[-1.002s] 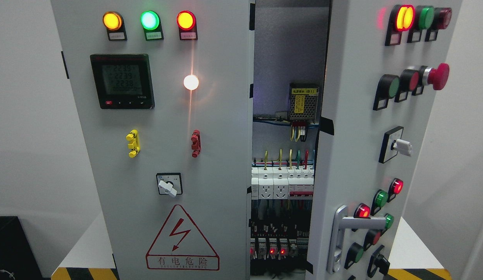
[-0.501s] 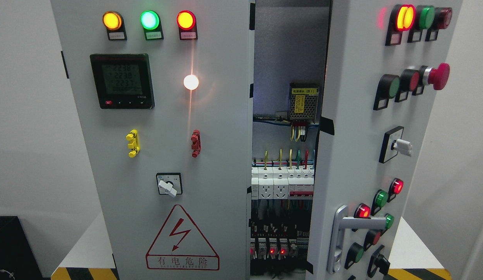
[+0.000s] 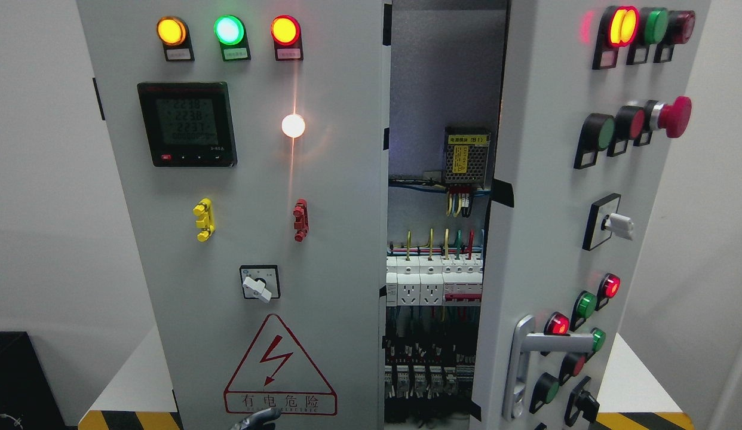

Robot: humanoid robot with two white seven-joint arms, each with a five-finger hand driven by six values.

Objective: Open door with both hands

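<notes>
A grey electrical cabinet fills the head view. Its left door (image 3: 323, 179) faces me and looks shut; it carries three lit lamps, a digital meter (image 3: 187, 124) and a rotary switch (image 3: 260, 283). The right door (image 3: 544, 197) stands swung partly outward, leaving a gap onto the interior (image 3: 434, 280) with breakers and wiring. A silver lever handle (image 3: 520, 364) sits low on the right door. A small dark-grey tip of my left hand (image 3: 255, 418) pokes up at the bottom edge, in front of the left door's warning triangle (image 3: 279, 367). My right hand is out of view.
The cabinet stands on a white table (image 3: 129, 382) with yellow-black hazard tape (image 3: 132, 420) along its front. A black box (image 3: 15, 382) sits at the lower left. The right door's face is crowded with protruding buttons, including a red emergency stop (image 3: 672, 116).
The tip of my left hand has risen into view at the bottom edge. The small red lights low inside the cabinet have gone dark. The doors have not moved.
</notes>
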